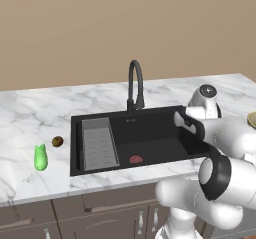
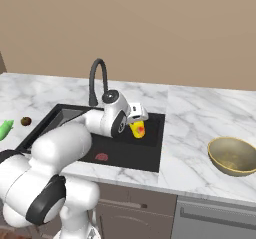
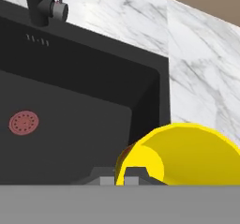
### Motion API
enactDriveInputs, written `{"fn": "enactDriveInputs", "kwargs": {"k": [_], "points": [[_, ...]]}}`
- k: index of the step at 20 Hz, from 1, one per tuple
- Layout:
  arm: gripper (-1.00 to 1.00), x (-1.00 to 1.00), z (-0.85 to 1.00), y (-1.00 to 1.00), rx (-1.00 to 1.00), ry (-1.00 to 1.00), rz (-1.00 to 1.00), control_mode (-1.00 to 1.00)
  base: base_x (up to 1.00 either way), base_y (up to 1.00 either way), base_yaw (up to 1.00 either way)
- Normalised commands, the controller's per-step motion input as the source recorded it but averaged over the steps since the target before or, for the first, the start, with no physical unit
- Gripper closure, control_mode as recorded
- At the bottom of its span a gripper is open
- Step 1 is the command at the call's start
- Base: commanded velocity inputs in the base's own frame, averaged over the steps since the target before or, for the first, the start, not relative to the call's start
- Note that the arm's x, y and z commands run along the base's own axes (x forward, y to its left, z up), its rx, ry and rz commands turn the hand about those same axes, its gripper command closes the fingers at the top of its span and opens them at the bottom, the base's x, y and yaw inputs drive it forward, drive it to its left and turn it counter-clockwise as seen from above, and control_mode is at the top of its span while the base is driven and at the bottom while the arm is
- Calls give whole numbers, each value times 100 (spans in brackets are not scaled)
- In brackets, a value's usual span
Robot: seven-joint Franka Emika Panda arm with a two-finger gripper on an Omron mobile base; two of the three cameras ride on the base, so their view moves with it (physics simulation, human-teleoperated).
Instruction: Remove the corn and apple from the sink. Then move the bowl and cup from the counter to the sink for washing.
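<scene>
White marble tabletop (image 2: 200, 113) surrounds the black sink (image 2: 150, 158), where the gripper (image 2: 136, 119) is clamped on the yellow cup (image 2: 138, 129), held tilted above the basin's right side. Right of the sink sits the tan bowl (image 2: 233, 156); far left lie the green corn (image 1: 40, 157) and the apple (image 1: 57, 141).

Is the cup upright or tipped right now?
Tipped. The cup, held in the shut gripper over the sink, leans in the right base view, and the hand view looks partly into its open mouth.
</scene>
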Motion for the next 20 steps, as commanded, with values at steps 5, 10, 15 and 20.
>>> {"fn": "enactDriveInputs", "kwargs": {"k": [5,10,15,20], "points": [[100,19,-13,15,3,1,8,-100,0,0,0],[100,21,-13,14,0,1,6,-100,0,0,0],[100,20,-14,4,0,5,1,-100,0,0,0],[100,11,-18,0,0,11,0,-100,0,0,0]]}}
